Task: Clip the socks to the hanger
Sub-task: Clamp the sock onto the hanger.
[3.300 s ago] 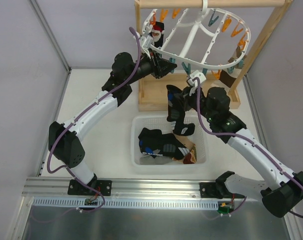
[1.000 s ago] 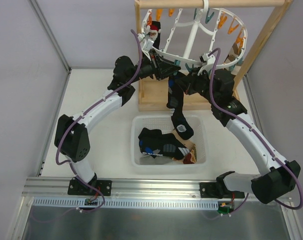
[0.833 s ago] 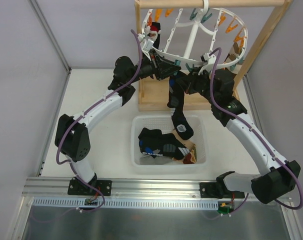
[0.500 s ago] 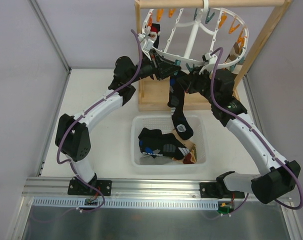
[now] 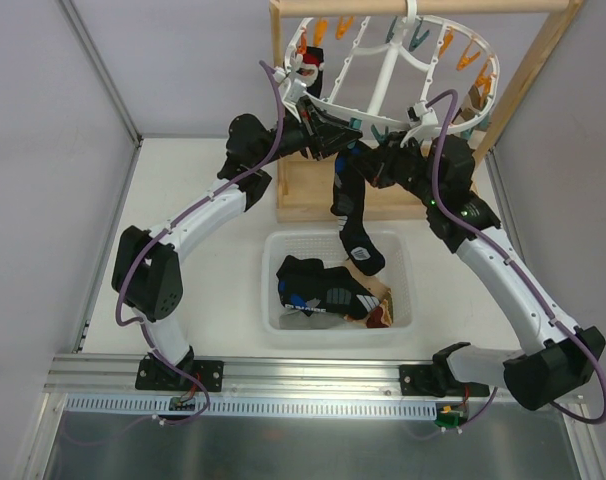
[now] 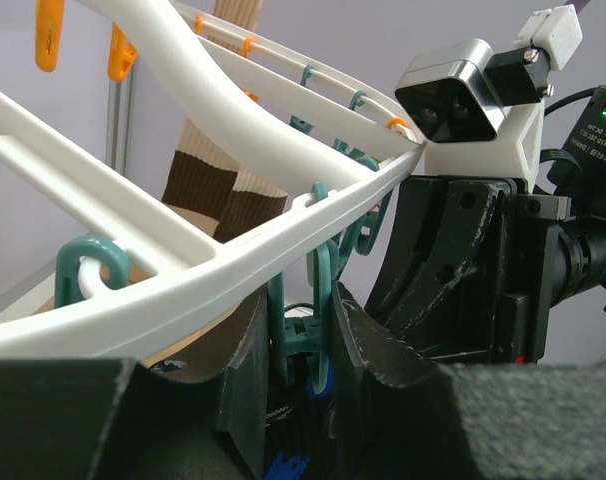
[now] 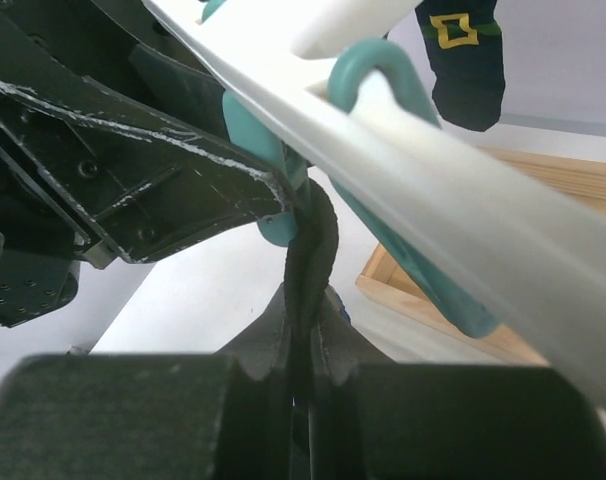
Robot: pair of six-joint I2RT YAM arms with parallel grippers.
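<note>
The white oval hanger point(image 5: 383, 70) hangs from the wooden frame, with orange and teal clothespins on its ring. My left gripper point(image 5: 343, 140) is shut on a teal clothespin point(image 6: 318, 330) under the ring's near edge point(image 6: 233, 270), squeezing it. My right gripper point(image 5: 371, 165) is shut on the top edge of a black sock point(image 5: 351, 215) and holds it up against that clothespin point(image 7: 273, 170). The sock point(image 7: 313, 250) dangles over the basket. More socks point(image 5: 318, 285) lie in the basket. A striped sock point(image 5: 475, 105) and a black one point(image 5: 308, 68) with a Santa hang on the hanger.
A white mesh basket point(image 5: 273, 245) stands on the table between the arms. The wooden stand point(image 5: 528, 75) with its base board point(image 5: 303, 195) holds the hanger at the back. Grey walls close in left and right. The two grippers nearly touch under the ring.
My right gripper has carried the black sock up from over the basket to the ring's near edge, lifting it slightly in the last second. The left gripper stays on the clothespin.
</note>
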